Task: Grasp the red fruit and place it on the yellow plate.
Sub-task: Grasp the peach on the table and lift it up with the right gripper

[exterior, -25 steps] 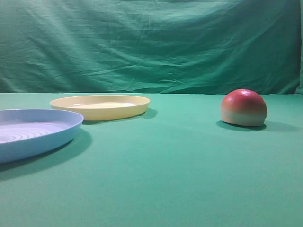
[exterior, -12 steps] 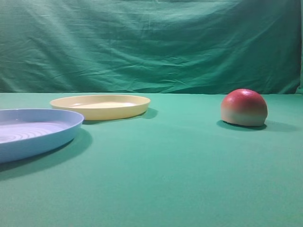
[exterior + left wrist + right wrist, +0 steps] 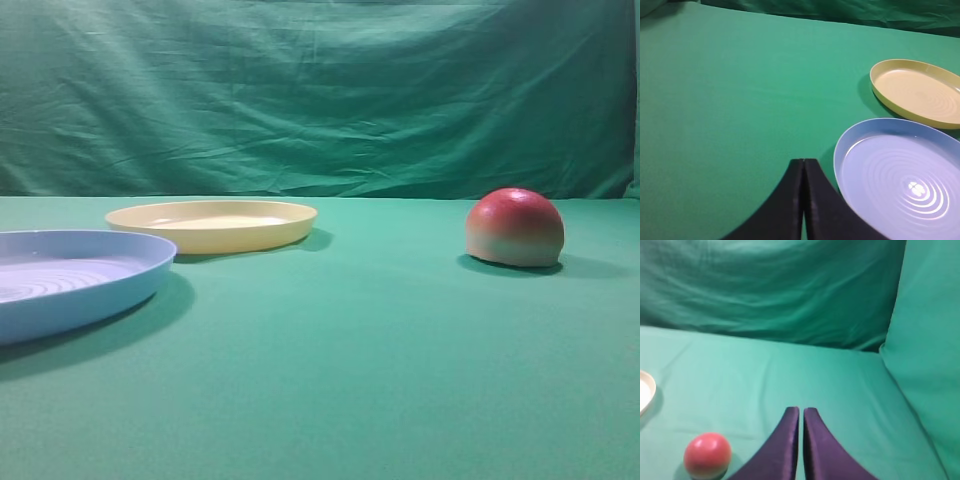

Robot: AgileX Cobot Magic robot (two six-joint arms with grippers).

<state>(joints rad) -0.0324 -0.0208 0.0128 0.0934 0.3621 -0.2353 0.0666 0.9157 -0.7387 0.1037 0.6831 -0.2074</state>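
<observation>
Green cloth covers the table (image 3: 380, 370) and hangs as a backdrop (image 3: 320, 90). Well right of the yellow plate (image 3: 212, 224), the red fruit (image 3: 514, 228) sits flat side down, open cloth between them. A light-blue plate (image 3: 70, 280) lies just beside the yellow plate's near edge. The left gripper (image 3: 804, 167) and right gripper (image 3: 801, 412) are pressed closed, empty; the right hangs near the fruit, apart.

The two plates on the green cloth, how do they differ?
The yellow plate is pale yellow with a smooth-looking floor; the blue plate is light blue with clear concentric ridges. In the high view the yellow plate lies farther back, the blue plate nearer. Both are round, shallow and hold nothing.
</observation>
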